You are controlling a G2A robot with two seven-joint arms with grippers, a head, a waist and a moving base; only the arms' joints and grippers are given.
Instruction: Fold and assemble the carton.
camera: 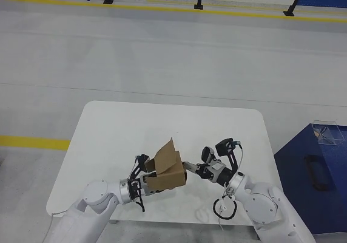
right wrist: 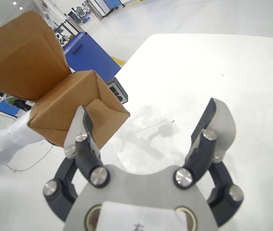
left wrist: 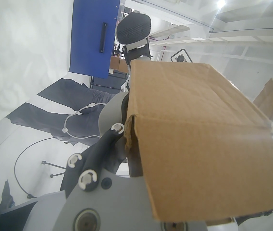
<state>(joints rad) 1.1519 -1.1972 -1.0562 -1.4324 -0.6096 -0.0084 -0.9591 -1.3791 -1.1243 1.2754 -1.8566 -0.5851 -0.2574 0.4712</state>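
Above the near edge of the table (camera: 161,121), the carton (camera: 166,167) hangs half-formed, seemingly pinched in the jaws of the left gripper (camera: 143,175). The right gripper (right wrist: 148,111) has its jaws spread, 1 finger beside an end flap. A hard push there could twist the carton out of that hold. The right wrist view shows the raised top flap, while the left wrist view shows a plain side panel.

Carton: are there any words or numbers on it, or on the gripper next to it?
Carton: plain brown card, no words or numbers on the sides that show.
White label behind the right gripper: a dark mark, cut off at the picture's edge, cannot be read.
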